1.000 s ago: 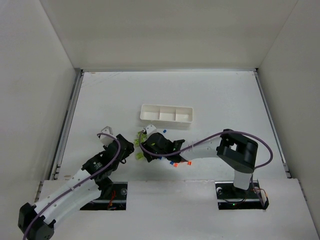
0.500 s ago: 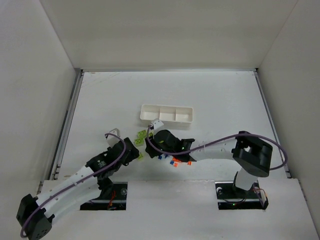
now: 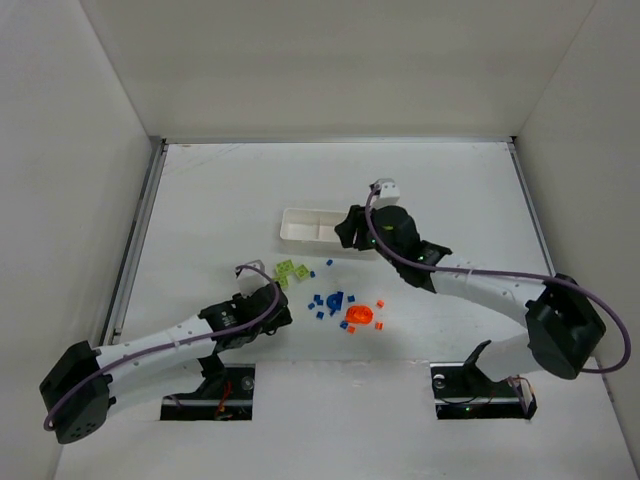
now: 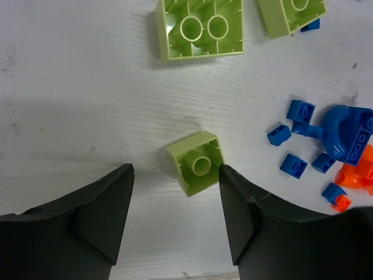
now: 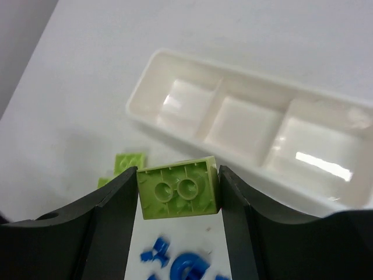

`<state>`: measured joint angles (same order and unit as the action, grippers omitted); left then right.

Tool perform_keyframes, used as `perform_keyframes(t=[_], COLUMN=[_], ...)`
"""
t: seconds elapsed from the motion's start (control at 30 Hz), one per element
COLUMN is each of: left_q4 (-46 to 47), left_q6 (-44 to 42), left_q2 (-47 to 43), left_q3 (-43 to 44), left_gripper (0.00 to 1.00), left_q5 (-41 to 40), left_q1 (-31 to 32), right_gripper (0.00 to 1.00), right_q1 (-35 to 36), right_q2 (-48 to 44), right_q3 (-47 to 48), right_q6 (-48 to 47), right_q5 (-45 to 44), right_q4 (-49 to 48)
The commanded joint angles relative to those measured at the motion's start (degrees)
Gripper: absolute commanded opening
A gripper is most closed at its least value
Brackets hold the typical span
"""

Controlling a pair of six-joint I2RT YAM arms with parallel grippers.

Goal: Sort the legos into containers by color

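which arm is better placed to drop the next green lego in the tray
Right. The right gripper holds a green brick at the tray; the left gripper stands open around a small green brick lying on the table, farther from the tray.

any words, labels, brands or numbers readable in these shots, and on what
No readable text in any view. The green brick in the right gripper, the white tray, the small green brick, the blue pieces and the table show no print, label or number.
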<state>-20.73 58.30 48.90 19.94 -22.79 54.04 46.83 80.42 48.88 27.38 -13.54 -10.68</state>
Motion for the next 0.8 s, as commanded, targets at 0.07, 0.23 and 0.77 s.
perform_keyframes(t=[0.07,0.23,0.77], left_q4=[1.7,2.4,6.3], left_q6=[2.3,1.8,1.3], left_q2=[3.3,4.4,3.6], left_q3=[1.9,2.2,2.5], left_gripper=[0.57,0.57,0.57], left_q5=[-4.1,-4.5,-4.7], left_q1=[1.2,1.6,2.6], right_gripper=[0.53,0.54,0.79], right_q1=[-8.5,-10.7,-10.6], right_q2=[2.8,7.5,6.3], right_q3=[1.5,3.5,2.4], right_q6=[0.7,-1.1,-2.1], right_q5=[-4.6,-7.5,-9.2], right_q4=[-2.0,-1.6,-2.2])
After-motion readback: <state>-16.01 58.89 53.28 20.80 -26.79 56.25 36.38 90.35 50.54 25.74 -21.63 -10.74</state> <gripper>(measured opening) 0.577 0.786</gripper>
